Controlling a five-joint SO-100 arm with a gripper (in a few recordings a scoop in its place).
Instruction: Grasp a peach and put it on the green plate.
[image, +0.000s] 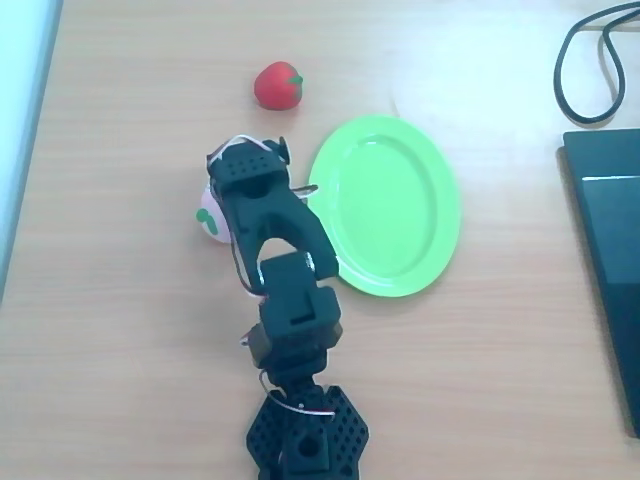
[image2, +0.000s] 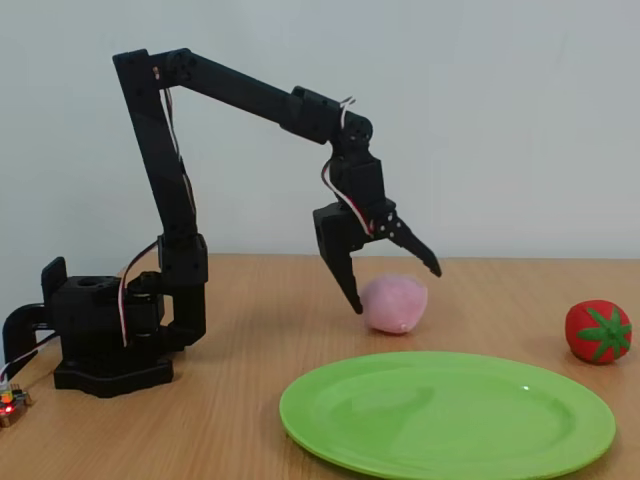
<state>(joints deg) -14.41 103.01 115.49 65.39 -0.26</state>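
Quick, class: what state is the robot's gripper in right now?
Black two-finger gripper: open, holding nothing; its fingers spread above and beside the small round pale pink toy peach on the wooden table.

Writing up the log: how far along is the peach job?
Done: the gripper has reached the peach, jaws open above it. In hand: nothing, the peach sits on the table beside the plate. Left: close on it, lift, carry and set it on the bare plate.

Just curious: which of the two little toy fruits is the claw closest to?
The pale pink peach, right beside the open claw. The red fruit sits well away.
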